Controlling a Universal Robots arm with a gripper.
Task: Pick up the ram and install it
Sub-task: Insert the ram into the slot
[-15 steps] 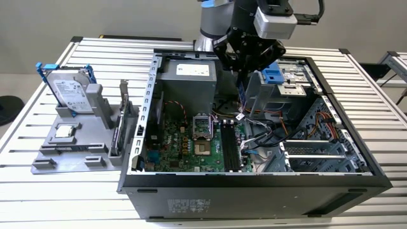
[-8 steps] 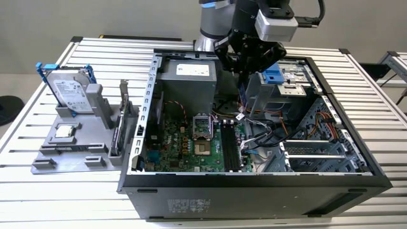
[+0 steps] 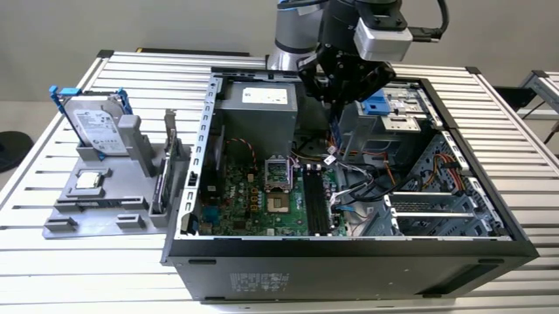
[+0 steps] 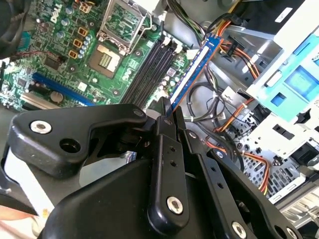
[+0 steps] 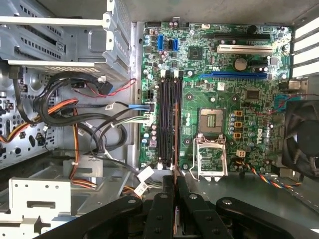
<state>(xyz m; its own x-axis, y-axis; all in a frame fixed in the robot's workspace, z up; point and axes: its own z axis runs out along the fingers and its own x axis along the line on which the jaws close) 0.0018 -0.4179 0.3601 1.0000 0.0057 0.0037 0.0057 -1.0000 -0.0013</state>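
Slatted metal table fills my exterior view, with an open computer case lying on its side in the middle and a grey fixture just beside it on the exterior view's left. For writing, I can report a white sticker on the power supply, a silver label on the hard drive standing in the fixture, and a printed sticker on the case's near panel; I leave the print unread. The arm comes down from above the case, wrist turned down toward the motherboard, a grey camera housing at its side. The gripper is pinched narrow on one end of the ram. The ram hangs in the air inside the case, above the board and touching nothing else. Its long axis runs straight out from the fingers and down toward the board, near upright in the exterior view. In the first wrist view I see it edge-on, lined up along the black memory slots beside the processor socket; in the second wrist view its bluish face points out past the slots toward the orange cables.
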